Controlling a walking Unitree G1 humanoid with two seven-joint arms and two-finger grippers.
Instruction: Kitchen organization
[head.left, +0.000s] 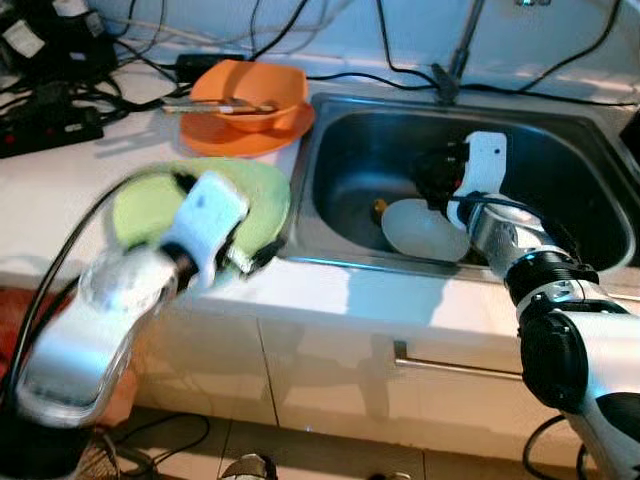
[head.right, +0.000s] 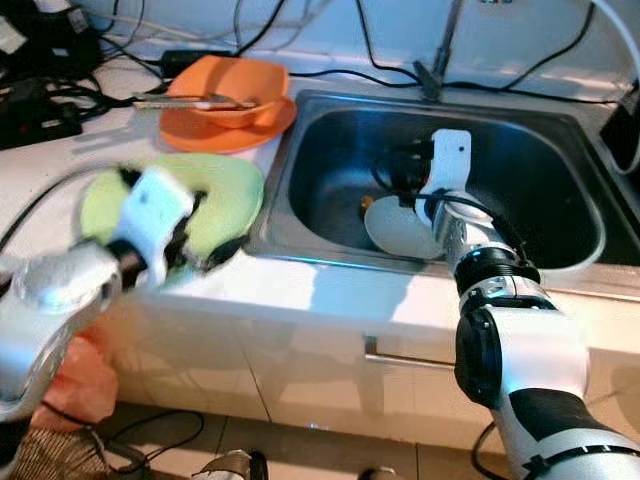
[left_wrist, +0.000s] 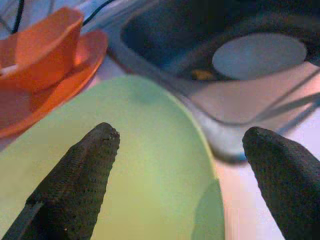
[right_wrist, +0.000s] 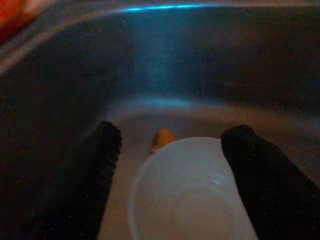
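white plate (right_wrist: 190, 192) in sink (head.left: 560, 130), right gripper (right_wrist: 170, 137) over it

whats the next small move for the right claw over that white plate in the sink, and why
Probably ease the right claw down and close on the white plate. In the right wrist view its fingers stand open on either side of the plate's rim, inside the sink, and nothing is gripped yet. The left claw hangs open over the green plate on the counter, so it can wait.

Left claw (head.left: 235, 245) over green plate (head.left: 205, 205) on white table (head.left: 60, 190); right claw (head.left: 440, 180) inside steel sink (head.left: 335, 140) above white plate (head.left: 420, 232); orange bowl (head.left: 250, 92) behind.
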